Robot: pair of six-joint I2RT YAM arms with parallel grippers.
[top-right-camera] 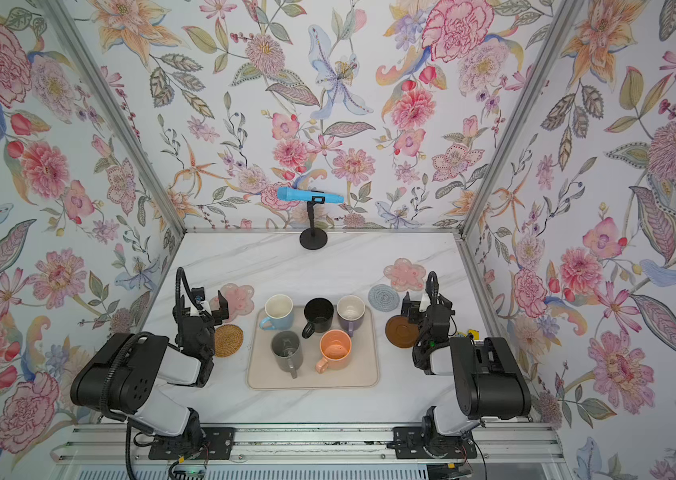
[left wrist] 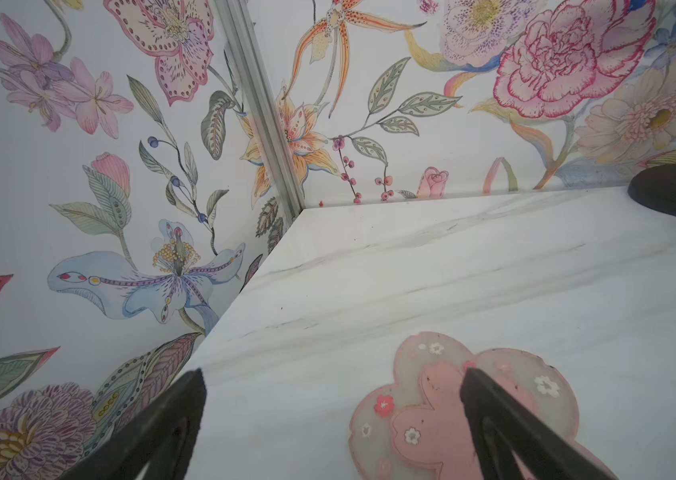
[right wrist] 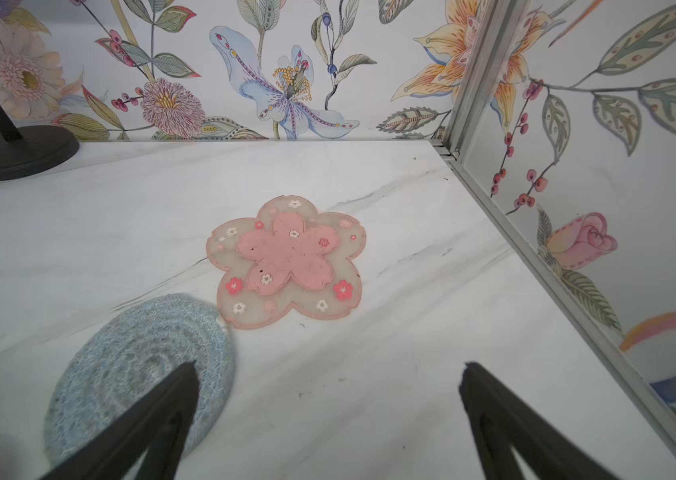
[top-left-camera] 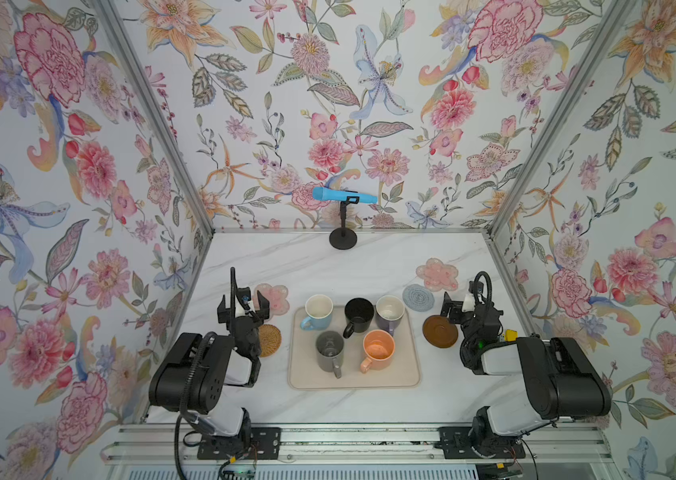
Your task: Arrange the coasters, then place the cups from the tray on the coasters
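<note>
The beige tray (top-left-camera: 404, 368) holds a light blue cup (top-left-camera: 318, 311), a black cup (top-left-camera: 359, 314), a purple cup (top-left-camera: 390, 311), a grey cup (top-left-camera: 330, 352) and an orange cup (top-left-camera: 377, 351). Left of the tray lie a pink flower coaster (top-left-camera: 276, 296) and a rattan coaster (top-left-camera: 270, 340). To its right lie a grey-blue coaster (top-left-camera: 418, 296), another pink flower coaster (top-left-camera: 438, 273) and a brown disc coaster (top-left-camera: 440, 331). My left gripper (left wrist: 333, 374) hangs open, one finger over the left flower coaster (left wrist: 431, 415). My right gripper (right wrist: 330, 368) is open and empty beside the grey-blue coaster (right wrist: 136, 365).
A black stand (top-left-camera: 343, 240) carrying a blue microphone (top-left-camera: 344, 195) rises at the back middle of the marble table (top-left-camera: 352, 266). Flowered walls close the table in on the left, right and back. Both arm bases sit on the front rail (top-left-camera: 352, 440).
</note>
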